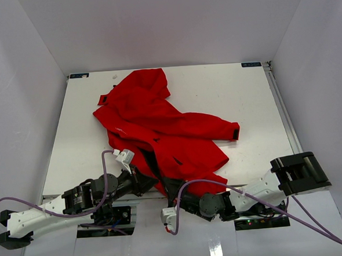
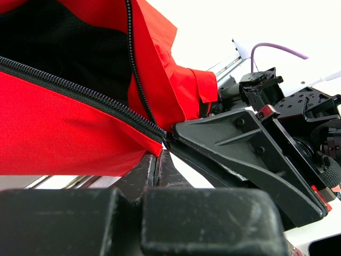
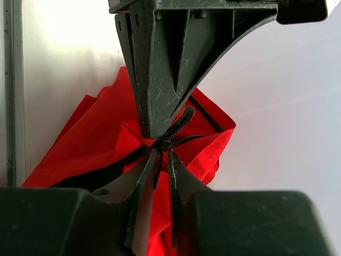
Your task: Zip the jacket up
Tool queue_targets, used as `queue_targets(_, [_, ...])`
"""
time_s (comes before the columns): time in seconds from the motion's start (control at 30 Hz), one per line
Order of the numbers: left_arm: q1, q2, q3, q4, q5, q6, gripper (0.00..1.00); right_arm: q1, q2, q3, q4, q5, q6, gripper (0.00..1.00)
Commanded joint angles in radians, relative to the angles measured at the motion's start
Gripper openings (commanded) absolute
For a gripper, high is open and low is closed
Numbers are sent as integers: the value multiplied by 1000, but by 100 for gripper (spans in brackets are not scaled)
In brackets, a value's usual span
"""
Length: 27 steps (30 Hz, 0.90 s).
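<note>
Two grippers meet at the near edge of the white table (image 1: 250, 100), just beyond the arm bases, and they crowd each other there. Bare tabletop lies open to the left, to the right and on the far side of the jacket (image 1: 153, 120), up to the white walls.

The left gripper (image 2: 158, 157) has its fingers pressed together, pinching the red hem right at the bottom end of the zipper (image 2: 80, 96). The right gripper (image 3: 162, 162) faces it tip to tip. Its fingers (image 3: 141, 181) stand only a sliver apart, still closing around a dark piece of the zipper's lower end, with red cloth bunched behind. The two sets of tips nearly touch.

From that pinched corner the jacket runs away across the table. The zipper is unjoined, and its two toothed edges spread to show the black lining (image 2: 64, 42). Beyond that the red fabric is crumpled. One sleeve reaches right with its dark-tabbed cuff (image 1: 235, 131) flat on the table, and the rest is heaped toward the far left.
</note>
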Motion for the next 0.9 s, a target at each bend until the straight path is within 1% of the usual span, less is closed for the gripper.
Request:
queue_targets(0.0, [-3, 0, -8, 26, 17, 11, 0, -6, 7, 45, 21, 25, 27, 17])
queue_targets(0.1, [-3, 5, -8, 28, 22, 12, 0, -7, 5, 62, 18, 29, 17, 8])
queue_targets(0.17, [-4, 12, -8, 28, 23, 15, 0, -8, 1, 84, -2, 37, 6, 8])
queue_targets(0.43, [-4, 18, -2, 31, 38, 24, 0, -26, -15, 210, -214, 73, 15, 8])
queue_targets(0.57, [-3, 22, -1, 39, 44, 33, 0, -43, -19, 225, -220, 84, -10, 8])
queue_targets(0.73, [-3, 30, -3, 47, 57, 39, 0, -102, -37, 250, -238, 36, -3, 8])
queue_targets(0.87, [-3, 24, -8, 52, 59, 42, 0, -159, -58, 290, -309, -34, 34, 8])
